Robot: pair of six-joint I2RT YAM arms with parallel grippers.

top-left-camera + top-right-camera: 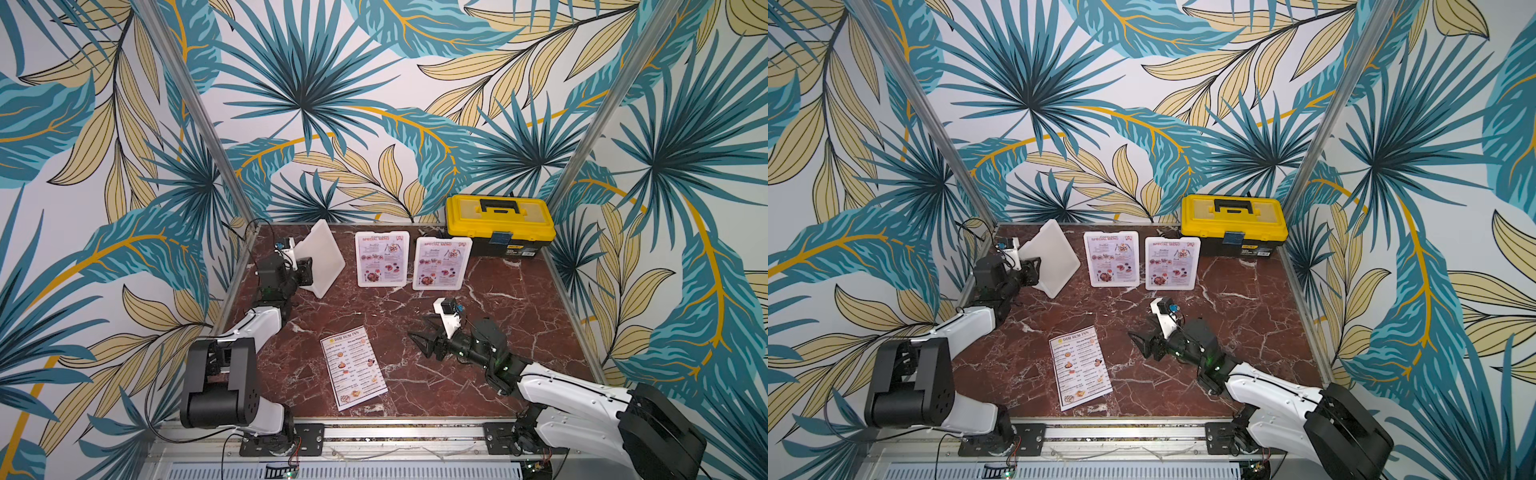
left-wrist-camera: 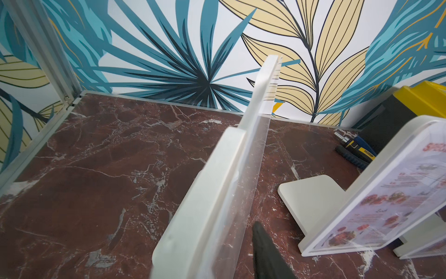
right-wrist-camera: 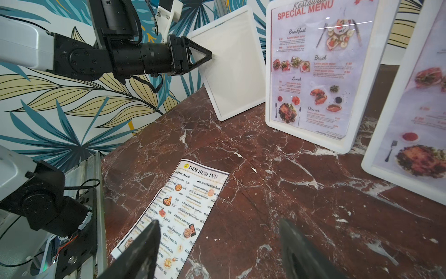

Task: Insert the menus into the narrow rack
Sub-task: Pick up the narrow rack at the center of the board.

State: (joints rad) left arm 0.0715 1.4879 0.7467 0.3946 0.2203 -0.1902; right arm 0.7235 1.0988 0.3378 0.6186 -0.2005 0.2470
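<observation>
The left arm reaches along the worktop's (image 1: 498,332) left side towards the far-left corner, forearm raised and wrist level. Its left claw (image 3: 208,54) is clamped on the side edge of the empty menu holder (image 1: 322,257), which stands tilted with one lower corner on the worktop. The right arm stretches low from the near-right, wrist pointing left. The right claw (image 1: 417,326) hovers with its jaws apart and nothing between them, just beside the DIM SUM INN menu (image 1: 353,365), which lies flat near the front centre. Two SPECIAL MENU sheets (image 1: 382,258) (image 1: 441,262) stand in white frames at the back, beside a yellow toolbox (image 1: 500,224).
</observation>
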